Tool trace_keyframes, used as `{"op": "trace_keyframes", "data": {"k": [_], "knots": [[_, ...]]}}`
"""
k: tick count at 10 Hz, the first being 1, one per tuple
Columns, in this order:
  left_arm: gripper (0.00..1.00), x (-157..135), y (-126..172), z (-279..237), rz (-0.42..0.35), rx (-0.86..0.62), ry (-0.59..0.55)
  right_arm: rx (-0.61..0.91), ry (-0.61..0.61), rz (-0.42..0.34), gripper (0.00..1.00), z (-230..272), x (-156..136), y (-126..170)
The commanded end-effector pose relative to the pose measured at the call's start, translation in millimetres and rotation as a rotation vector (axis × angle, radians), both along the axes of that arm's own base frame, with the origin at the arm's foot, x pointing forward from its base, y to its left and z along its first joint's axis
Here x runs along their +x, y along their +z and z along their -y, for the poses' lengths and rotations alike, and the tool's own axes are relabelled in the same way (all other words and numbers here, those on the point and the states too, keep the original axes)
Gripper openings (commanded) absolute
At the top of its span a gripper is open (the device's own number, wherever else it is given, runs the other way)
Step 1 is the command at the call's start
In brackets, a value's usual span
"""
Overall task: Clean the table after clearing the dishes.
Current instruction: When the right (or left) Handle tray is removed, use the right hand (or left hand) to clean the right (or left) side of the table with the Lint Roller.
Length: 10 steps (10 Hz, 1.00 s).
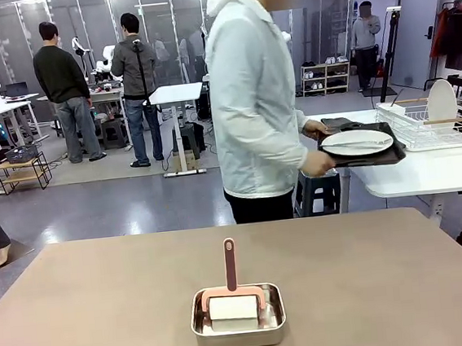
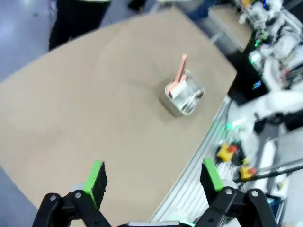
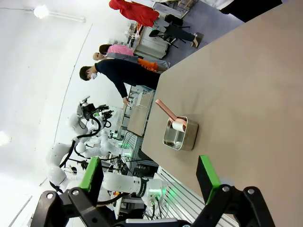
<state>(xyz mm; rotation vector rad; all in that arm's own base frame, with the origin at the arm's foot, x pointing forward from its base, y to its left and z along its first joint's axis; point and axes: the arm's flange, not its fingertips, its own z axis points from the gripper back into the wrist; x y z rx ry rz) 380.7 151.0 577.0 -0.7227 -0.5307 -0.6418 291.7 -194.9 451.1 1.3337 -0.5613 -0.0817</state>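
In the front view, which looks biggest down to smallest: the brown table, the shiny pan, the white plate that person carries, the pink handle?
1. table
2. pan
3. plate
4. pink handle
The plate is farther off, so pan versus plate is unsure.

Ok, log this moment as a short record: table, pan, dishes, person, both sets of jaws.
table: brown top, with a steel pan near the robot's edge
pan contents: white-headed cleaning tool, pink handle pointing toward the far side
dishes: one white plate on a dark tray, off the table, carried by the person
person: standing at the far side, turned toward the white table with the dish rack
left jaws: open, nothing between them
right jaws: open, nothing between them
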Motion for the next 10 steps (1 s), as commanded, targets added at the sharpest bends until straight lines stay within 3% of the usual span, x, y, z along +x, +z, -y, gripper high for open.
{"op": "trace_keyframes", "data": {"k": [1, 3, 6, 10], "knots": [[1.00, 25, 8, 52, 0.067, 0.222, -0.169, 0.002, 0.009, 0.010, 1.00, -1, 0, 4], [1.00, 55, 8, 133, 0.034, 0.415, -0.327, 0.002, 0.009, 0.010, 1.00, -1, 0, 4], [1.00, 78, -20, 221, 0.042, 0.565, -0.515, 0.002, 0.009, 0.010, 1.00, -1, 0, 4], [1.00, 79, -43, 255, 0.028, 0.572, -0.582, 0.002, 0.009, 0.010, 1.00, -1, 0, 4]]}}
